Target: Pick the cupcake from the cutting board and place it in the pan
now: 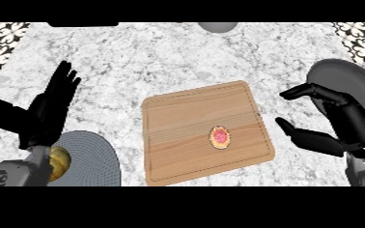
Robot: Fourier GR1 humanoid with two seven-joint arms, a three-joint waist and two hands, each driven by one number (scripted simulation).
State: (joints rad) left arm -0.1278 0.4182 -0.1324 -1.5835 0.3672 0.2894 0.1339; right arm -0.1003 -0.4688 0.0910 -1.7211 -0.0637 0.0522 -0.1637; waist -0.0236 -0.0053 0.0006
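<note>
- A wooden cutting board [206,133] lies a little below the middle of the frame on the marble counter [157,58], turned slightly so its upper right corner sits highest.
- The cupcake [220,137] stands on the board's right half, below the board's centre, seen from above as a pink top inside an orange ring; nothing touches it.
- The right hand [335,121] is at the right edge of the frame, released, fingers and thumb spread apart in a wide curve facing the board; it holds nothing and is clear of both cupcake and board.
- Behind that hand, at the right edge, lies a dark grey round shape that is probably the pan [342,75]; the hand covers much of it, so its rim is hard to judge.
- The left hand [51,104] rests at the left side of the frame, fingers straight and pointing up, not grasping anything.
- In the lower left corner sits a grey plate [92,159], with a yellowish piece of food [58,163] on its left part, partly hidden by the left forearm.
- A small grey rounded object [217,26] is cut off at the top edge.
</note>
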